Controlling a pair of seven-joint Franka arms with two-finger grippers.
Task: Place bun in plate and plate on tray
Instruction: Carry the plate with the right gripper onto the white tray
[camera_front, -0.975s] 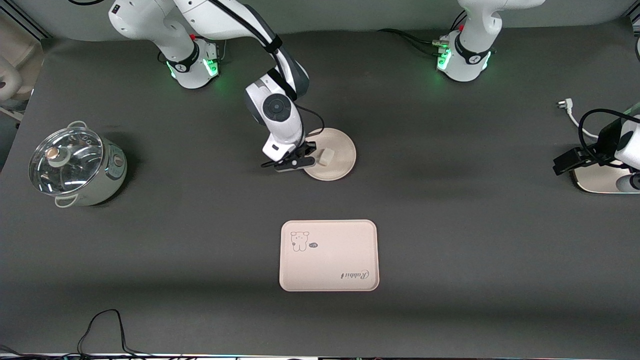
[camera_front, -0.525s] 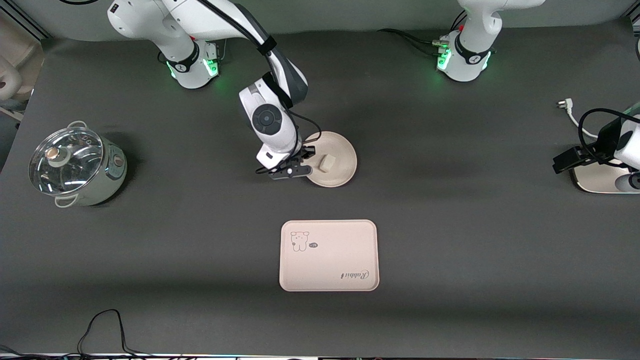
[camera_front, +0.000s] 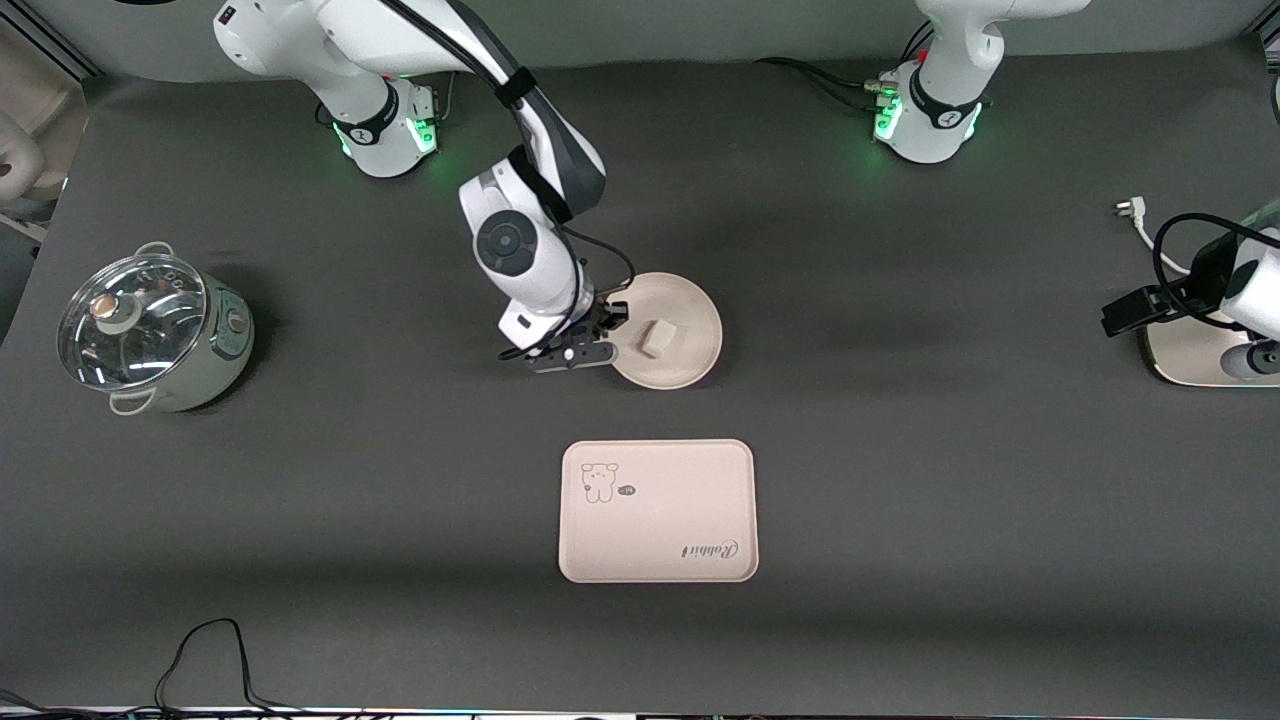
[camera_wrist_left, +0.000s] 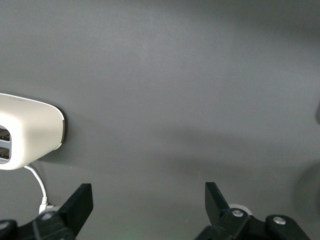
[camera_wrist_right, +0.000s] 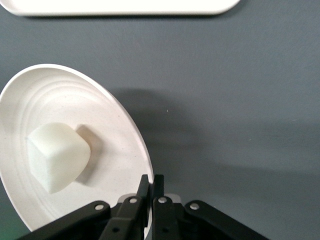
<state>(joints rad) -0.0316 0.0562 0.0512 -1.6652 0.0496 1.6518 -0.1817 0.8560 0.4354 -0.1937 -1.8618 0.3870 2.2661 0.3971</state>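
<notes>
The right gripper (camera_front: 603, 338) has its jaws clamped together on the rim of the plate (camera_front: 690, 300), on the edge toward the right arm's end of the table. The bun (camera_front: 654, 338) lies in the plate. The plate is farther from the front camera than the tray (camera_front: 690, 500). The right wrist view shows the fingertips (camera_wrist_right: 144, 186) pinching the rim. The left gripper (camera_wrist_left: 147, 197), jaws wide apart and holding nothing, waits near a white toaster, seen in its wrist view.

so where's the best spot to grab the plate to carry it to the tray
By its raised rim, at the edge toward the right arm's end, where the right tool is already pinched shut on the plate. The plate is shallow, and the bun sits mid-plate, clear of that edge.
</notes>
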